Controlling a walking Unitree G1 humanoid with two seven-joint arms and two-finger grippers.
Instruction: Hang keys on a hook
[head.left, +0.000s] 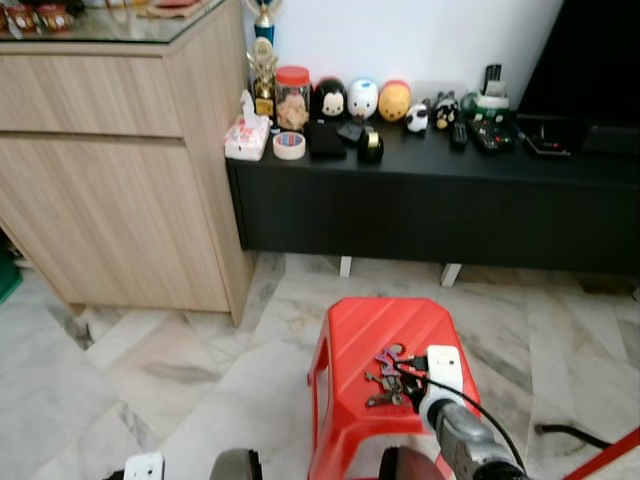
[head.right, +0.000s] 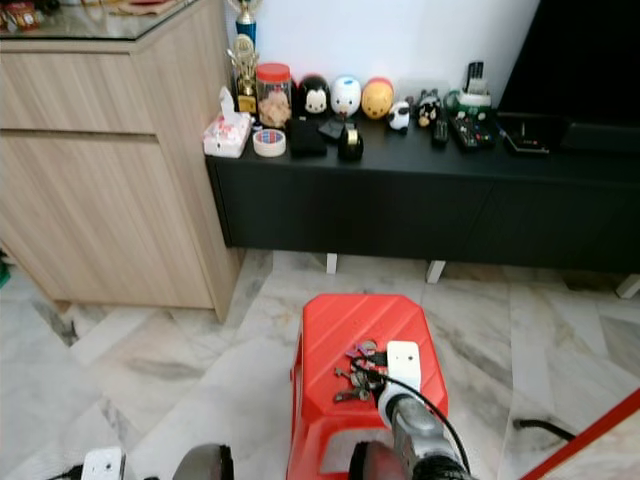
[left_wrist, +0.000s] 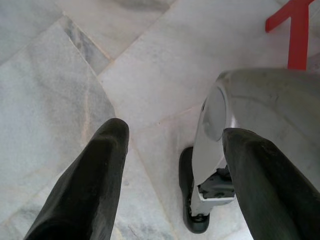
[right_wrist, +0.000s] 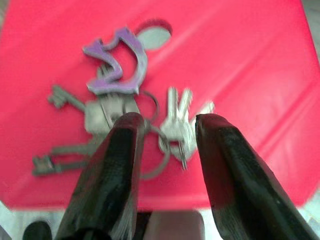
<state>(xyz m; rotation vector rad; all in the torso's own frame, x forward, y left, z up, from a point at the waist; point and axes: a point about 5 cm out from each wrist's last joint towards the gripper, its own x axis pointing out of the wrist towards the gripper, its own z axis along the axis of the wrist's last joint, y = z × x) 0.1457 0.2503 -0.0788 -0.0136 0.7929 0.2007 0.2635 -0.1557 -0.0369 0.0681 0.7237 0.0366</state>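
Keys (right_wrist: 125, 115) lie in a loose bunch on a red stool (head.left: 360, 330), at the fingertips of the right gripper (right_wrist: 165, 125). Its fingers are spread, holding nothing, straddling the ring, so the right arm is nearer. The left gripper (left_wrist: 175, 145) hangs open over floor tiles. Farther off at twelve o'clock stands a black cabinet (head.left: 430, 200) crowded with trinkets.

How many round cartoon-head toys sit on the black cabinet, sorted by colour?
Black: 1
White: 1
Orange-yellow: 1
Total: 3, in a row on the black cabinet, behind the red stool where the right gripper is open over the keys.
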